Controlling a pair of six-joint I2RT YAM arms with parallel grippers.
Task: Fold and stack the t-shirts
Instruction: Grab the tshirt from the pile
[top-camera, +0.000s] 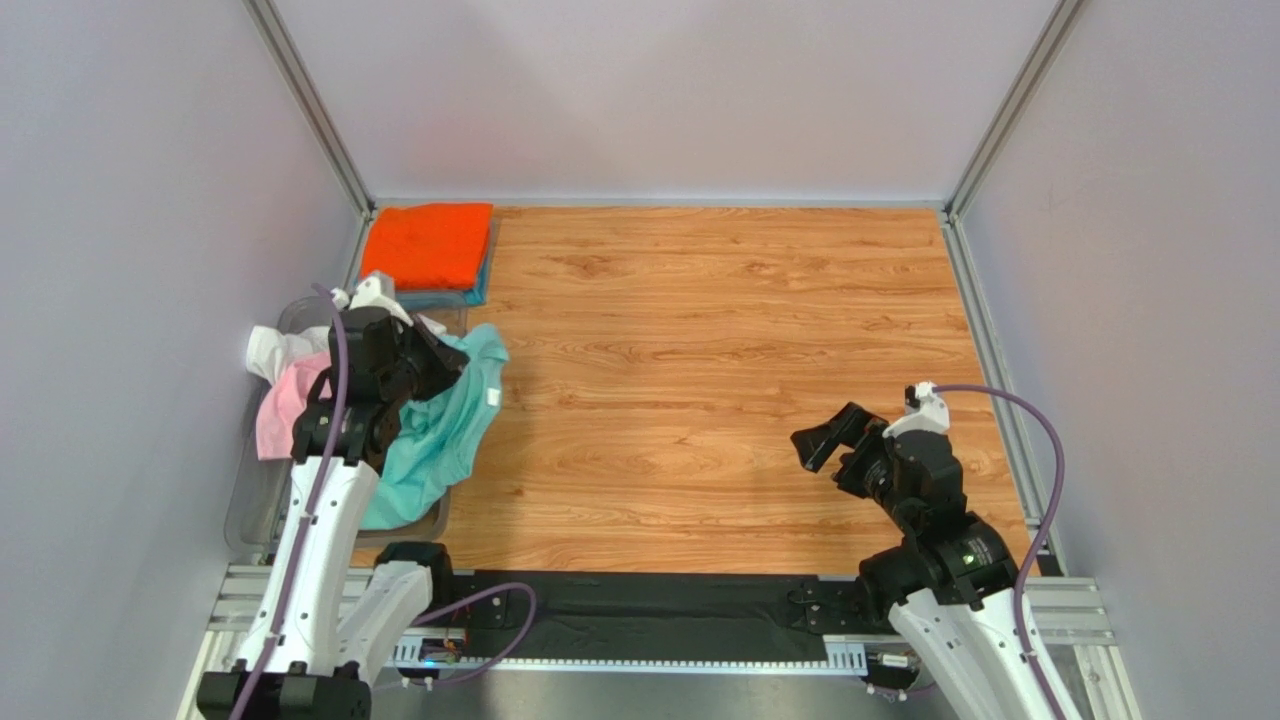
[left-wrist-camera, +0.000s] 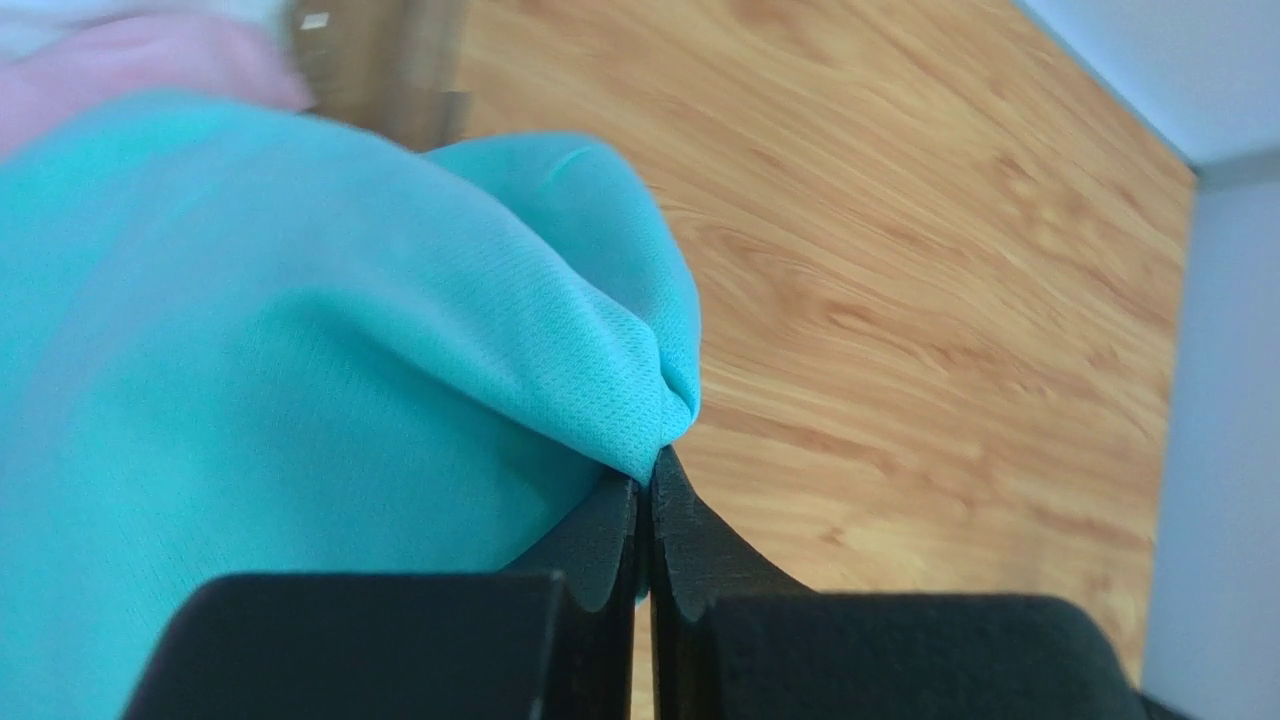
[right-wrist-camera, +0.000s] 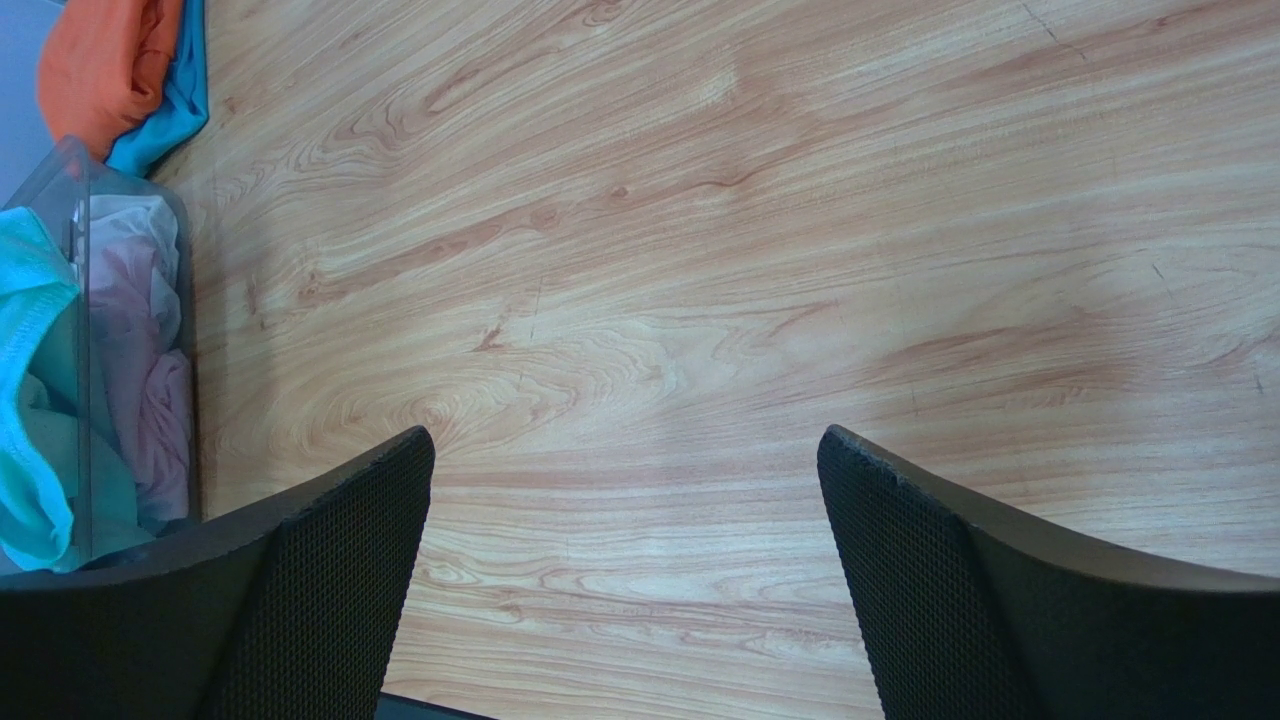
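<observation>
Tabletop (left-wrist-camera: 932, 300): tee (left-wrist-camera: 301, 375) seemingly between left jaws.

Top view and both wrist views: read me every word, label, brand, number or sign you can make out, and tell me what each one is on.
No text can be read in any of the three views.
White speck on the mint shirt, possibly a tag: too small to read.

Wood-grain tabletop (top-camera: 721, 345), pale grey walls (top-camera: 135, 225), aluminium corner posts (top-camera: 310, 98).
</observation>
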